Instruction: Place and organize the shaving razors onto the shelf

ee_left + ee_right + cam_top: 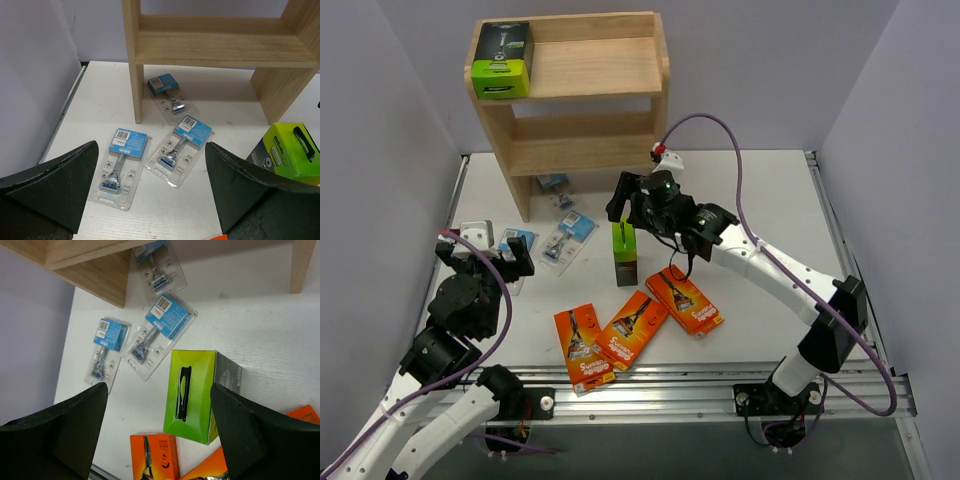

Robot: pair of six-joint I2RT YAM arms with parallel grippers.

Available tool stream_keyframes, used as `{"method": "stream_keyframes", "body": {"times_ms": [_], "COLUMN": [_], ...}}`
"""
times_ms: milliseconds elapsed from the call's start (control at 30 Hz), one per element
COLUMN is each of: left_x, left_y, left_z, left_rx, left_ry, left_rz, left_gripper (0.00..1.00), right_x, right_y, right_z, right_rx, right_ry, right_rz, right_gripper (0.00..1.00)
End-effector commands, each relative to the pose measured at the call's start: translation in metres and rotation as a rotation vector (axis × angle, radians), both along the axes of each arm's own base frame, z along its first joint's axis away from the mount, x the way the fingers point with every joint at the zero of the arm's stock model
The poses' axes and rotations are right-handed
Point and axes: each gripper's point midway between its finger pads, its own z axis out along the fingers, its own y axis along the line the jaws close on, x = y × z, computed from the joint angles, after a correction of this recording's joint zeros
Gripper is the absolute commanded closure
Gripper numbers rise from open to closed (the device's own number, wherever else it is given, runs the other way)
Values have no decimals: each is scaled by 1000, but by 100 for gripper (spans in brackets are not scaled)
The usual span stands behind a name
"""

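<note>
Up on the shelf [595, 65], well beyond both pairs of fingers, only one shelved box [502, 58] in black and lime sits at the left end of the top tier; the middle tier shows nothing on it; you can judge the job as barely begun, with seven packs left.

Near your right fingers [65, 425], three orange boxes [633, 328] lie flat on the tabletop [770, 220]; ahead of your left fingers [55, 185] lie three blister packs [121, 165], two in the open and the farthest one tucked between the shelf's legs, still on the tabletop.

Ahead of your right fingers the standing box [192, 395], black and lime, rests upright on the tabletop; those fingers are spread wide and grip nothing; whether one of them brushes its grey flank, you cannot tell. Your left fingers gape fully apart, holding and touching nothing.
</note>
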Motion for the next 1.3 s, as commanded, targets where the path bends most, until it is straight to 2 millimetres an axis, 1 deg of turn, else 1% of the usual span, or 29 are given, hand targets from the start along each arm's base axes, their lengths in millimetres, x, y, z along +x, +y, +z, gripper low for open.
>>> {"method": "stream_keyframes", "body": {"times_ms": [0,33,67,100,167,200,233,267,333,367,400,500,600,633,833,1067,1133,1267], "left_x": [-1,-1,-2,-2,-3,-3,-3,-3,-4,-4,-4,-4,-4,-4,-5,-5,-5,-5], "left_y": [0,0,0,1,1,1,1,1,1,0,0,0,0,0,1,0,0,0], "left_z": [13,13,14,14,14,15,15,16,15,15,15,15,15,16,16,16,16,16], "left_rx": [-22,-22,-24,-26,-26,-28,-28,-30,-29,-30,-30,-30,-31,-30,-30,-32,-31,-31], "left_ry": [-42,-45,-47,-47,-49,-52,-52,-54,-53,-54,-54,-54,-55,-56,-57,-60,-58,-59], "left_rz": [-4,-4,-4,-2,-4,-2,-4,-4,-5,-7,-7,-10,-10,-10,-5,-11,-11,-11], "left_gripper": [3,3,3,3,3,3,3,3,3,3,3,3,3,3,2,2,2,2], "right_x": [1,0,2,2,1,0,1,2,2,0,0,-1,-2,-2,2,-1,-1,-3], "right_y": [-5,-2,2,2,6,7,10,10,3,2,-2,-2,-1,0,4,13,14,15], "right_z": [-23,-28,-42,-41,-52,-68,-71,-87,-99,-110,-113,-120,-115,-113,-87,-44,-40,-42], "right_rx": [-190,-216,-267,-296,-355,-402,-417,-466,-526,-558,-584,-589,-576,-574,-537,-432,-425,-428], "right_ry": [46,58,76,82,91,118,120,133,156,169,168,169,162,157,125,64,59,64], "right_rz": [14,24,37,40,49,53,54,45,16,10,-12,-8,-5,-3,-2,14,16,24], "right_gripper": [20,18,18,17,16,15,13,13,11,11,10,12,22,24,20,20,20,20]}}
